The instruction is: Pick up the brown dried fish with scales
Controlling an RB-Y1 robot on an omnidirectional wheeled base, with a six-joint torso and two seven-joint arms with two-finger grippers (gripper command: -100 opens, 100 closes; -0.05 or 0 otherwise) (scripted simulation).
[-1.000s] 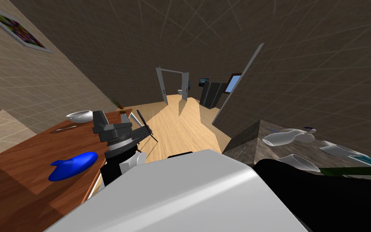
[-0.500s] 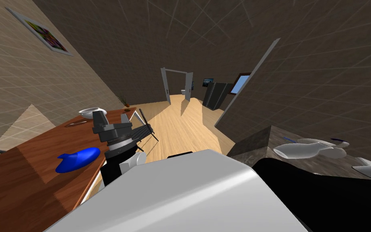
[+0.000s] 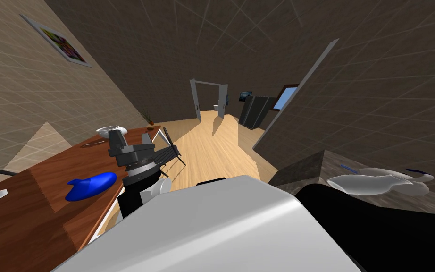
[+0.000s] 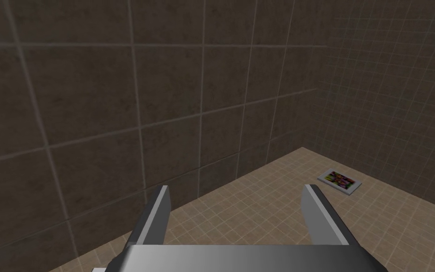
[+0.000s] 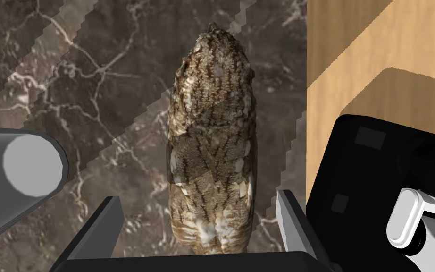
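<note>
**Brown scaly fish lies between the spread fingers of the right tool**

Dark, white-veined marble makes up the marble counter (image 5: 70, 71) under the right hand. In the head view that same counter (image 3: 306, 165) lies on my right. A light wood floor (image 3: 212, 146) runs past its edge towards an open doorway (image 3: 208, 99). Across the floor, on my left, lies a reddish wooden counter (image 3: 37, 198).

The brown fish (image 5: 212, 141) lies flat on the marble, long and mottled with pale patches and dark streaks. It lies lengthwise along the tool's line, with its near end at the tool's body and its far end pointing away. It lies near the counter's edge, with the floor just beyond.

The right tool (image 5: 198, 197) has its fingers apart, one on each side of the fish's near end. A strip of marble shows between each finger and the fish, wider on one side than the other, so neither finger presses it.

The left tool (image 3: 130, 137) is raised beside the wooden counter's edge, pointing up. In its own wrist view the left tool (image 4: 235, 189) has its fingers wide apart with nothing between them.

On the wooden counter lies a blue fish-shaped thing (image 3: 89, 185), close to the left arm. Farther along lies a white bowl (image 3: 111, 130). On the marble counter, in the head view, lie pale white vessels (image 3: 367, 183).
</note>
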